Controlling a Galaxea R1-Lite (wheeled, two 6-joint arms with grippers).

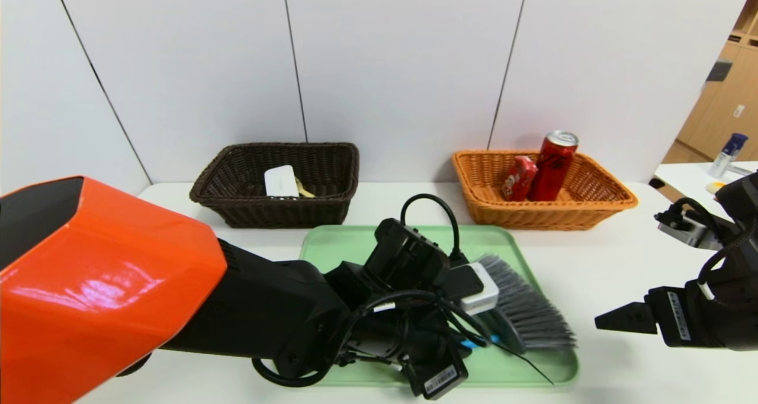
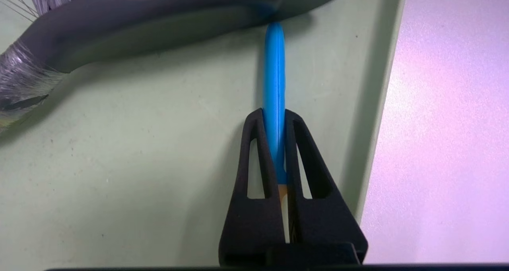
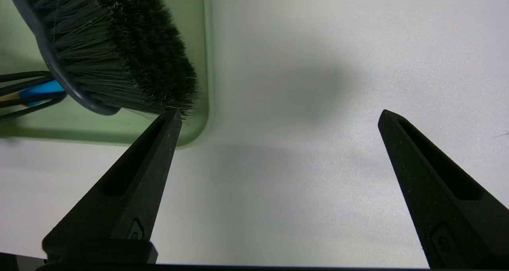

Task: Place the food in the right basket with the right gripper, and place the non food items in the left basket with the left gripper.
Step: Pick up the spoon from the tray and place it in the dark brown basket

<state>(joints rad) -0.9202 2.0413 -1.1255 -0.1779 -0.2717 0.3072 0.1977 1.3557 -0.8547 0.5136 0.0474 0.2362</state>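
A grey brush (image 1: 527, 309) and a separate utensil with a blue handle (image 2: 274, 76) lie on the green tray (image 1: 337, 244). My left gripper (image 2: 273, 114) is shut on the blue handle, low over the tray near its front right; in the head view my left arm hides the fingers. The brush bristles (image 3: 119, 44) also show in the right wrist view. My right gripper (image 3: 278, 118) is open and empty above the white table, right of the tray (image 3: 199, 132). The dark brown left basket (image 1: 278, 182) holds a white item (image 1: 280, 180). The orange right basket (image 1: 542, 188) holds a red can (image 1: 553, 166) and a red packet (image 1: 519, 178).
The white table (image 1: 604, 262) carries the tray in the middle and both baskets at the back against a white wall. A second table with a bottle (image 1: 727, 153) stands at the far right.
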